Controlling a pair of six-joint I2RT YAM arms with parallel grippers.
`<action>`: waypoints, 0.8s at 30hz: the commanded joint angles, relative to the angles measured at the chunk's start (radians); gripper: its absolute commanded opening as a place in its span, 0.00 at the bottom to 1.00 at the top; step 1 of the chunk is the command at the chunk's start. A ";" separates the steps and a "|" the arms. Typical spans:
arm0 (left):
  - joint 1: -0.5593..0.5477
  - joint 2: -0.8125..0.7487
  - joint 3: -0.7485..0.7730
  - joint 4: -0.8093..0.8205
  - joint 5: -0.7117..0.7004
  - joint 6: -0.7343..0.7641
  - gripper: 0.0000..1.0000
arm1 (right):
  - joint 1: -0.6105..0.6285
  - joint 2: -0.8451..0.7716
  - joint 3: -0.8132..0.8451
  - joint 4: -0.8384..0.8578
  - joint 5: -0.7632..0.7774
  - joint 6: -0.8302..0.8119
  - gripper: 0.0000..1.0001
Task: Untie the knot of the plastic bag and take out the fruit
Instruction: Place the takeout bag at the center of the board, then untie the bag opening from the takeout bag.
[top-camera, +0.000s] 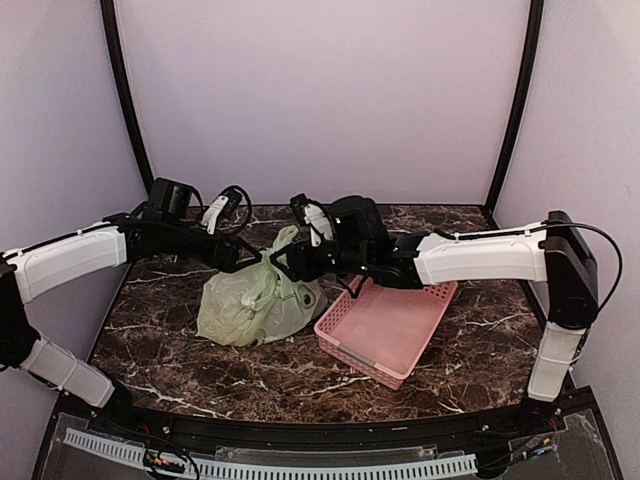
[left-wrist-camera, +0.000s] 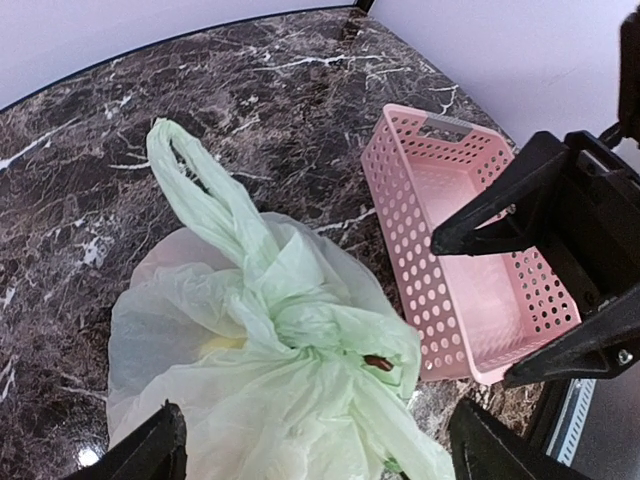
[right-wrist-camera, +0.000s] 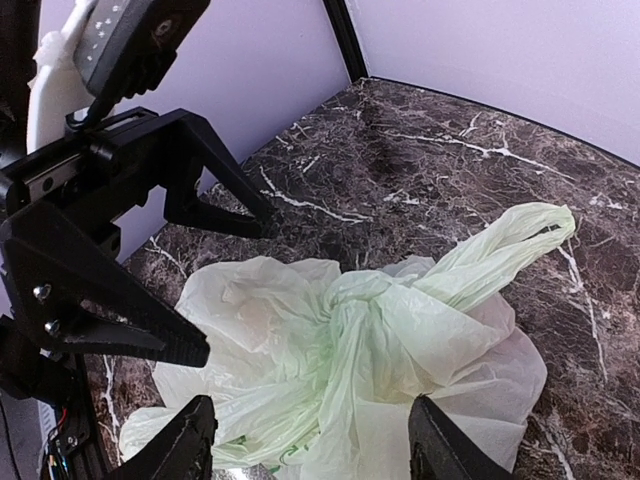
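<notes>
The pale green plastic bag (top-camera: 255, 305) lies crumpled on the marble table (top-camera: 170, 350), left of the pink basket. Its knot (left-wrist-camera: 300, 322) (right-wrist-camera: 375, 300) is still twisted tight, and one handle loop (left-wrist-camera: 190, 170) (right-wrist-camera: 510, 245) sticks out long. The fruit is mostly hidden inside: a dark red bit (left-wrist-camera: 378, 362) peeks through a fold and a yellow shade (left-wrist-camera: 225, 343) shows through the film. My left gripper (left-wrist-camera: 320, 450) (top-camera: 243, 262) hovers open over the knot. My right gripper (right-wrist-camera: 315, 450) (top-camera: 287, 262) faces it from the other side, open, with nothing pinched between its fingers.
A pink slotted basket (top-camera: 390, 320) (left-wrist-camera: 470, 270) stands just right of the bag, with nothing in it. The two grippers' fingers are close together above the bag. Purple walls and black posts (top-camera: 125, 100) close the back of the table.
</notes>
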 joint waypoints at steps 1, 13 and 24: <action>0.000 0.041 0.017 -0.061 -0.036 0.010 0.90 | -0.008 0.017 -0.012 0.034 -0.002 0.014 0.66; 0.000 0.093 0.026 -0.064 -0.021 0.009 0.83 | -0.014 0.121 0.085 -0.040 0.032 0.012 0.65; 0.000 0.125 0.039 -0.089 -0.026 0.010 0.42 | -0.014 0.182 0.160 -0.070 0.020 -0.010 0.25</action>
